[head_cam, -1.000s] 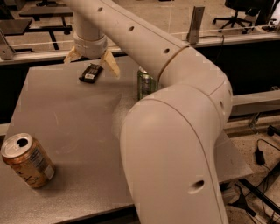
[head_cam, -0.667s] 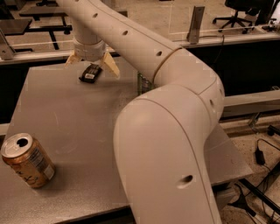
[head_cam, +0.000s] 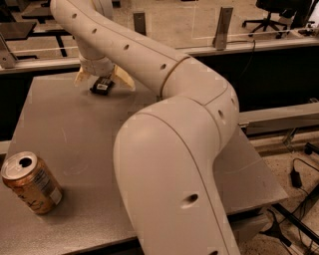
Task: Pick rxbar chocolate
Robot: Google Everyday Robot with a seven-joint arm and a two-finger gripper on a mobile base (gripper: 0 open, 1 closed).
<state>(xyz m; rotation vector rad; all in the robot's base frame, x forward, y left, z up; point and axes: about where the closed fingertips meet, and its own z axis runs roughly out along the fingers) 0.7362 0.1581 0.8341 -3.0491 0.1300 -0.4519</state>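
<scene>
1. The grey table [head_cam: 75,134] fills most of the view, with its far edge running below a metal rail and its near edge at the bottom of the frame.
2. The rxbar chocolate [head_cam: 101,86] lies flat on the table close to the far edge, towards the far left corner. It is a small dark bar with a white label patch facing up, turned at a slant to the edge.
3. The gripper [head_cam: 103,79] is directly over the bar, pointing down at the far edge of the table.
4. Its two pale fingers [head_cam: 122,79] are spread wide, one on either side of the bar, so the bar sits in the gap between them. Neither finger clearly touches the wrapper, and nothing is pinched.
5. The white arm [head_cam: 169,164] rises from the near edge, bends at a large elbow over the right half of the table, and reaches back to the far left, hiding much of the surface behind it.
6. An orange-brown can [head_cam: 33,184] stands tilted near the near left corner, with its opened top showing, well apart from the bar and the gripper.
7. Beyond the far edge, an office chair [head_cam: 269,15] stands on the floor at the upper right.
</scene>
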